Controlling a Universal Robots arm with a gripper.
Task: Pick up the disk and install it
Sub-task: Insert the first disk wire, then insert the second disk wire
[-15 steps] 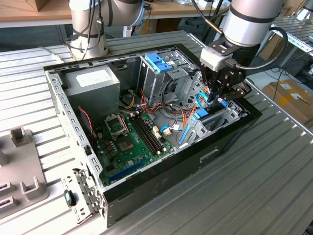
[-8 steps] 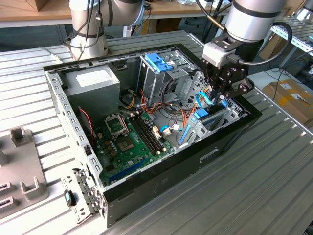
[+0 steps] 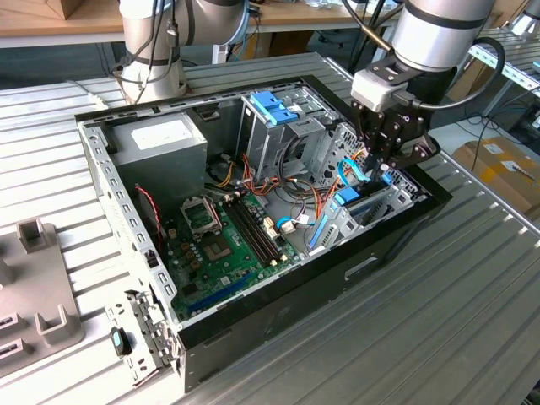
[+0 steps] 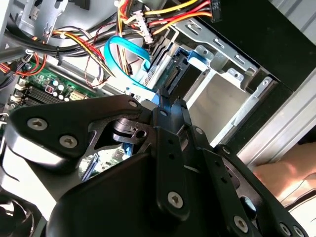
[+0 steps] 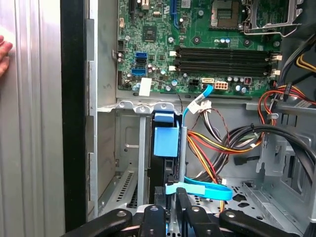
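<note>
Silver-grey arm point(image 3: 439, 29) with black cable and black, screw-studded pincer point(image 3: 390, 152).

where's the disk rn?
In the exterior view the disk stands on edge in the drive bay at the case's right end, directly below the pincer, beside the blue data cable.
</note>
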